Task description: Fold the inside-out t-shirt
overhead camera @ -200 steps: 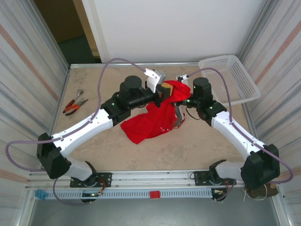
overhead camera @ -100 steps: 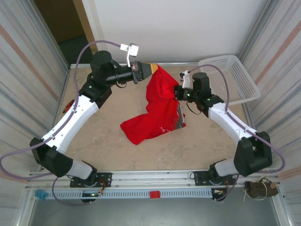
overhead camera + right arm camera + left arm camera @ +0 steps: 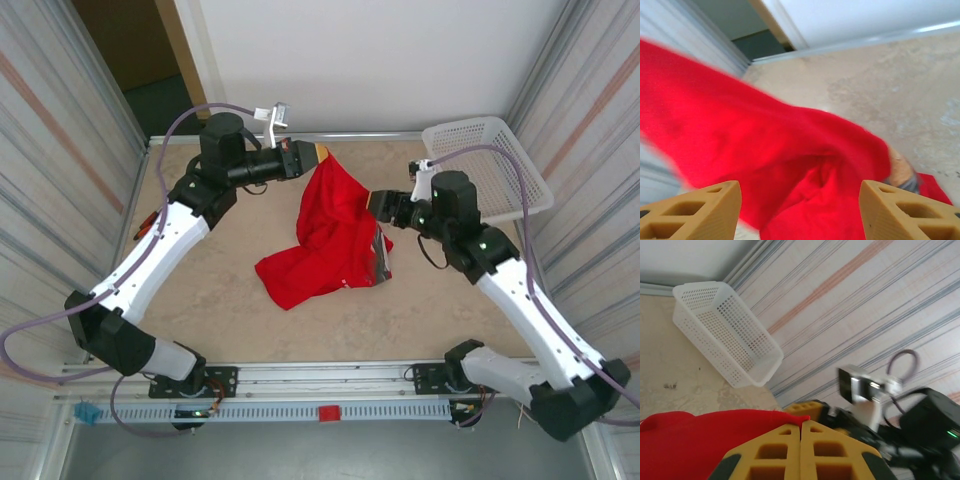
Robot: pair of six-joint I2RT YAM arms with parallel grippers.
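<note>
Over the worktop (image 3: pixel 230 300): t-shirt (image 3: pixel 335 215) hangs, lower part heaped.
Left claw (image 3: pixel 322 153): pinched tight on t-shirt's top edge.
Right claw (image 3: pixel 799 195): jaws wide, facing the cloth.

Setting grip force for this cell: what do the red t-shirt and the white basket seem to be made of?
The t-shirt looks like soft, matte knit cloth, possibly cotton. It hangs limp and creases where it drapes. The basket looks like rigid white plastic with a slight sheen. It has a moulded grid of holes and straight walls that keep their shape.

T-shirt (image 3: pixel 330 240) on table (image 3: pixel 300 330) centre; basket (image 3: pixel 492 160) behind, far right corner.
</note>
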